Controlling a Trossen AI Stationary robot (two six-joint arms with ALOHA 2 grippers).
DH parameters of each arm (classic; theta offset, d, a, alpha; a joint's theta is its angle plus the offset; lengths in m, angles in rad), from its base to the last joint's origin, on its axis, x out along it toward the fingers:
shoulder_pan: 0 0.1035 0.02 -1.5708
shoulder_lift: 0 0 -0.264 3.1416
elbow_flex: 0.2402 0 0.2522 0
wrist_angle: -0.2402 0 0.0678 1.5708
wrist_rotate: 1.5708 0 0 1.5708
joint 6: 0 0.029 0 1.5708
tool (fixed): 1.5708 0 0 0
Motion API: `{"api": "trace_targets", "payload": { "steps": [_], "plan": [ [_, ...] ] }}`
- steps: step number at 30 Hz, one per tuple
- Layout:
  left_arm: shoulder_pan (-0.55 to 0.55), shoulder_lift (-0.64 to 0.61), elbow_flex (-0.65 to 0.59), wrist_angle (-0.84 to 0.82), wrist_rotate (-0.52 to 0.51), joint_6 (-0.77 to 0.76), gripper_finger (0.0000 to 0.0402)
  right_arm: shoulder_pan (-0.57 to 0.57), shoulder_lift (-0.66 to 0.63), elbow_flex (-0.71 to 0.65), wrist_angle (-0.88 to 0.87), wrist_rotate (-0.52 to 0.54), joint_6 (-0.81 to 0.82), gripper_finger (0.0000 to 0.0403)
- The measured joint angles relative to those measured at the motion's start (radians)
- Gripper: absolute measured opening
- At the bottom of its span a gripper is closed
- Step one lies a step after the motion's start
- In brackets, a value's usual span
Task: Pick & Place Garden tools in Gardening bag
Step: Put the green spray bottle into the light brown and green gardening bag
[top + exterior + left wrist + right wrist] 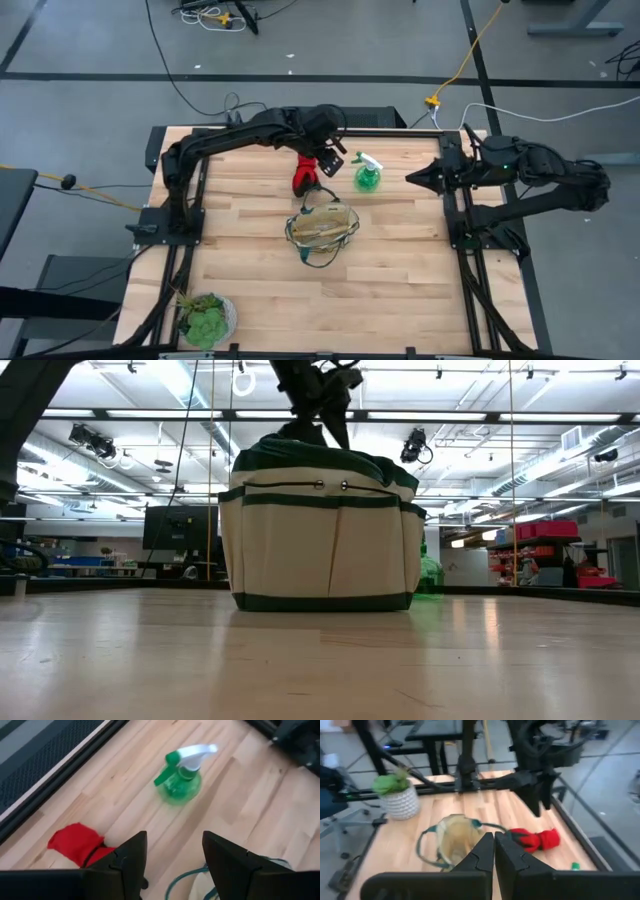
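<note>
Wooden bench in a lab: gardening bag sits centre frame, one red glove bundle just up-left of it, one green spray bottle up-right. No rakes visible on the bench. Left gripper hovers above the gloves, jaws released and empty. Right gripper waits at the right edge, jaws clenched on nothing. Gloves look soft and light; pinch the middle of the bundle. Bottle is likely slick plastic; grab the neck under the nozzle.
</note>
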Motion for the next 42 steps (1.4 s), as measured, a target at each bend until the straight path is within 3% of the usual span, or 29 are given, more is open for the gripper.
{"api": "trace_targets", "payload": {
  "steps": [7, 13, 18, 31, 42],
  "plan": [
    [-0.031, -0.026, 0.071, 0.002, 0.000, 0.051, 0.0199, -0.010, 0.055, 0.000, 0.006, 0.219, 0.003, 0.0018],
    [-0.055, -0.039, 0.135, 0.038, -0.001, 0.086, 0.0199, -0.070, 0.095, 0.000, 0.013, 0.239, 0.038, 0.0024],
    [-0.065, -0.045, 0.164, 0.028, -0.004, 0.125, 0.0199, -0.123, 0.124, 0.000, 0.014, 0.222, 0.030, 0.0055],
    [-0.094, -0.045, 0.174, 0.018, -0.001, 0.154, 0.0199, -0.249, 0.204, 0.000, 0.002, 0.098, 0.030, 0.0188],
    [-0.112, -0.045, 0.174, 0.011, 0.000, 0.164, 0.0199, -0.353, 0.259, 0.000, 0.003, 0.006, -0.001, 0.0252]
  ]
}}
